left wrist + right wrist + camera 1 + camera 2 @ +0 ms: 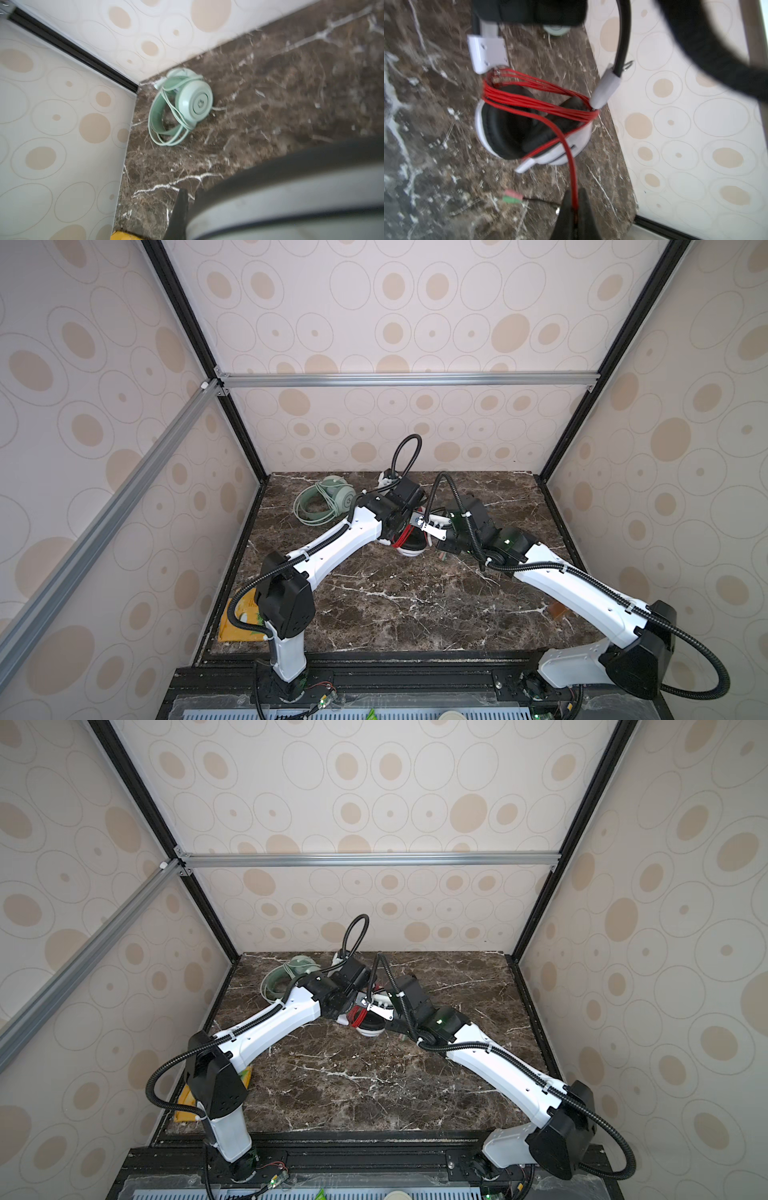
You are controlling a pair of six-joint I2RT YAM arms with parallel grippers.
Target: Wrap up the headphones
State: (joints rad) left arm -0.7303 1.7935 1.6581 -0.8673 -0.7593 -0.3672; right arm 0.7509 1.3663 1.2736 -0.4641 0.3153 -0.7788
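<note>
my right tool (576,199) has its jaws together, clamped on the thin red cord (529,97) of the white-and-black over-ear headphones (508,133). that pair hangs mid-way across the dark brown marble-pattern bench (395,605), between my two arms, both earcups hanging clear above the bench. the red cord is looped many turns across the earcup, and one strand runs off into my right tool. pink and green plugs (511,196) dangle in the air just beside that tool. my left tool (184,207) has its jaws together, with the grey headband (291,197) right against its finger; i can't tell if it's pinched. mint green over-ear headphones (328,499) lie in the far left corner near the wall, pale green cord (176,116) wound round them, well apart from both tools.
</note>
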